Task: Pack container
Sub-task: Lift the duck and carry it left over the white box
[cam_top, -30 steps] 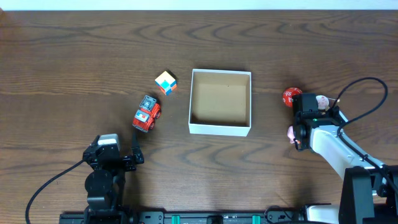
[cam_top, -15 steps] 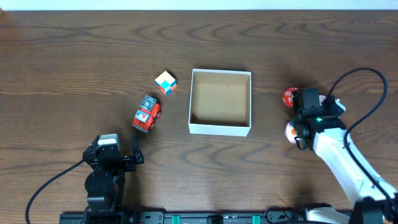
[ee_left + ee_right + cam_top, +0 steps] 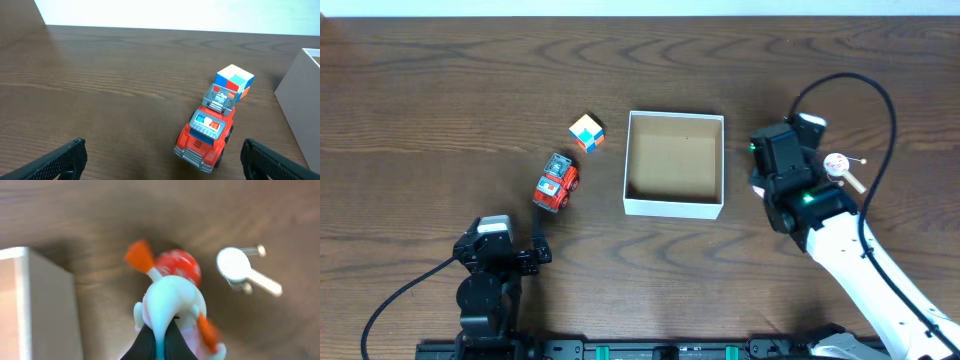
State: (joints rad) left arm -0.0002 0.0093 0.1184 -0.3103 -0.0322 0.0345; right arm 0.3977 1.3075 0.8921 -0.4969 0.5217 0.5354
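Holding a small white toy [image 3: 170,297] in the right tool [image 3: 159,334], just beside the container [image 3: 675,208].

Clamped shut on the toy's lower end, orange-trimmed and blurred in the wrist view, with a red ball [image 3: 179,265] and a white spoon-like piece [image 3: 239,267] on the bench [image 3: 440,100] beyond. Puts the container, empty at bench centre, toward the robot's left of that tool, nearest white wall just beside it; calls, by this reading, for a short leftward shift over that wall before letting go. Shows the left tool [image 3: 162,155] spread wide near the red truck [image 3: 205,135] and checkered cube [image 3: 234,81], farther from the container than the right.
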